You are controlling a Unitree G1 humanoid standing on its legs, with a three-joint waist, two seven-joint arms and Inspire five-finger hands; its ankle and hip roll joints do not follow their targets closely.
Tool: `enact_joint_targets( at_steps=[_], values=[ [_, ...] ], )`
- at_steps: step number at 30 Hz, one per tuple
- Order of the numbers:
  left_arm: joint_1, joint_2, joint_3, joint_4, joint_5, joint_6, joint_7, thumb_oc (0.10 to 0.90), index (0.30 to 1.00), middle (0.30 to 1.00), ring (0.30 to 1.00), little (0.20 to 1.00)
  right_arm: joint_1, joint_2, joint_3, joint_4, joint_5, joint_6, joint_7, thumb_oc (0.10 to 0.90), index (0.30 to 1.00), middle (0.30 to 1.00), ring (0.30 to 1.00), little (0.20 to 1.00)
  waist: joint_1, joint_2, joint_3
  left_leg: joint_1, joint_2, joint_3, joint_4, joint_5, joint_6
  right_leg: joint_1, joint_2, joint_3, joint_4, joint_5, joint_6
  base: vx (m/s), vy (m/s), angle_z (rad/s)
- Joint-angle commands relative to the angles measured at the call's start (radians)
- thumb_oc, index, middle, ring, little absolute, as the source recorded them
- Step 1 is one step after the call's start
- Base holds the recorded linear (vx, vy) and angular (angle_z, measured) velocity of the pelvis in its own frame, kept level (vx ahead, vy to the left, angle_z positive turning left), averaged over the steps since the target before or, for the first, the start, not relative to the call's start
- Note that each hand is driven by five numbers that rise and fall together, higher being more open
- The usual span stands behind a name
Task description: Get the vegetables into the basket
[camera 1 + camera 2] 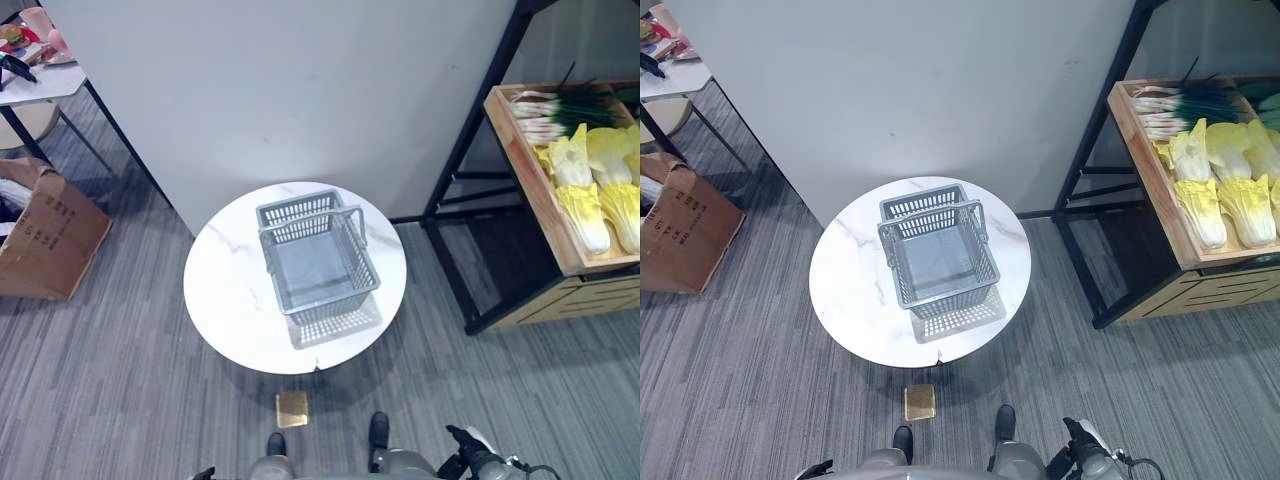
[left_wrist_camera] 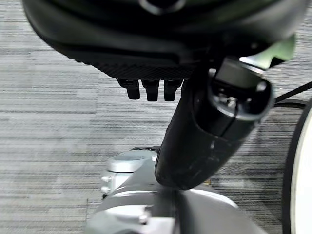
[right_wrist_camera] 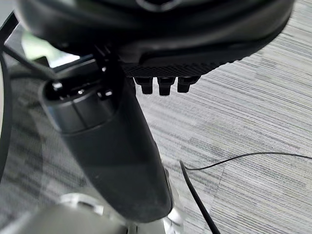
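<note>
Nearest to me, my right hand (image 1: 478, 452) hangs low at my side, and in its wrist view the fingers (image 3: 165, 86) hang relaxed and close together over bare carpet, thumb alongside, holding nothing; my left hand (image 2: 204, 126) is the same in its own view — fingers (image 2: 151, 89) side by side, loose, empty. A small brown square (image 1: 292, 407) lies on the floor just before the round white table (image 1: 225, 290); on that table stands the grey basket (image 1: 318, 262), upright, handles raised, nothing in it. Further off to my right is the black rack with a wooden crate (image 1: 540, 195), and there the vegetables sit: yellow-green cabbages (image 1: 585, 185) in rows, with spring onions (image 1: 550, 112) at the back. So nothing is done yet, I judge. The risk I see is the gap — crate and basket are well apart, so I must turn or step, and could clip the table or the rack's leg; the raised handles may also catch a cabbage on the way in.
</note>
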Motion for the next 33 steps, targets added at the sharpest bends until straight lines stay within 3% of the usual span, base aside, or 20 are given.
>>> enact_joint_targets(
  at_steps=[1,5,9,14,23,33],
  values=[
    [-0.062,0.051,0.022,-0.053,-0.025,-0.045,0.001,0.900,1.000,1.000,1.000,1.000,-0.073,-0.170,-0.036,-0.324,-0.048,-0.046,-0.070,0.900,1.000,1.000,1.000,1.000,-0.016,-0.070,0.015,0.009,-0.005,-0.021,-0.004,-0.007,-0.011,0.103,-0.079,0.019,0.030,-0.049,0.096,0.01,0.080,-0.09],
    [-0.045,0.045,0.010,-0.104,-0.010,-0.059,-0.011,0.900,1.000,1.000,1.000,1.000,-0.076,-0.337,-0.083,-0.727,-0.176,-0.096,-0.088,0.900,1.000,1.000,1.000,1.000,-0.021,-0.079,0.011,0.016,-0.016,-0.018,-0.004,-0.021,-0.003,0.102,-0.091,0.026,0.031,-0.045,0.107,-0.01,0.071,-0.08],
    [-0.038,0.045,0.021,-0.101,-0.005,-0.058,-0.010,0.900,1.000,1.000,1.000,1.000,-0.113,-0.396,-0.103,-0.911,-0.231,-0.122,-0.104,0.900,1.000,1.000,1.000,1.000,-0.007,-0.083,0.010,0.014,-0.021,-0.023,-0.004,-0.028,0.000,0.108,-0.099,0.023,0.021,-0.041,0.111,-0.01,0.018,-0.02],
    [-0.058,0.039,-0.023,-0.073,0.028,-0.052,-0.007,0.900,1.000,1.000,1.000,1.000,-0.416,-0.425,0.070,-1.041,-0.293,-0.150,-0.108,0.900,1.000,1.000,1.000,1.000,0.041,-0.090,0.010,0.000,-0.031,-0.035,-0.004,-0.028,-0.001,0.117,-0.108,0.007,0.008,-0.039,0.113,-0.01,0.006,0.08],
    [-0.067,0.046,-0.087,-0.074,-0.026,-0.059,0.009,0.900,1.000,1.000,1.000,1.000,-0.776,-0.317,0.282,-0.816,-0.261,-0.111,-0.129,0.900,1.000,1.000,1.000,1.000,0.110,-0.090,0.041,-0.046,-0.040,-0.076,-0.004,-0.006,-0.007,0.110,-0.112,-0.030,0.005,-0.033,0.111,-0.03,-0.002,0.22],
    [-0.100,0.087,-0.142,-0.103,-0.097,-0.090,0.027,0.900,1.000,1.000,1.000,1.000,-1.046,-0.299,0.401,-0.468,-0.240,-0.071,-0.163,0.900,1.000,1.000,1.000,1.000,0.171,-0.068,0.094,-0.151,-0.050,-0.132,-0.004,0.038,-0.011,0.043,-0.114,-0.063,0.009,-0.017,0.111,-0.06,-0.002,0.16]
  ],
)
